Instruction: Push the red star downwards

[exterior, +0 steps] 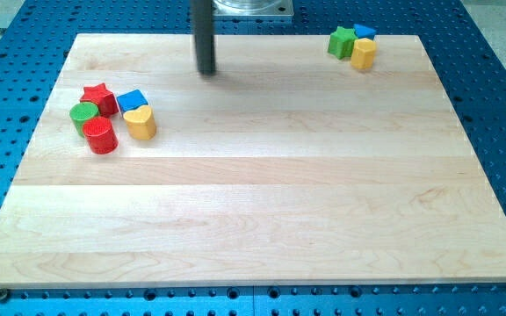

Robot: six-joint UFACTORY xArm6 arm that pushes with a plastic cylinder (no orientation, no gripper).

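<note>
The red star (100, 96) lies at the view's left on the wooden board (262, 202), at the top of a tight cluster. Around it are a green cylinder (83, 115) to its lower left, a red cylinder (100, 136) below it, a blue cube (132, 101) to its right and a yellow heart (140, 123) to its lower right. My tip (206, 72) stands near the board's top edge, well to the right of the red star and slightly above it, touching no block.
A second cluster sits at the board's top right corner: a green star (342, 41), a blue block (365, 32) and a yellow block (364, 54). A blue perforated table (499, 105) surrounds the board.
</note>
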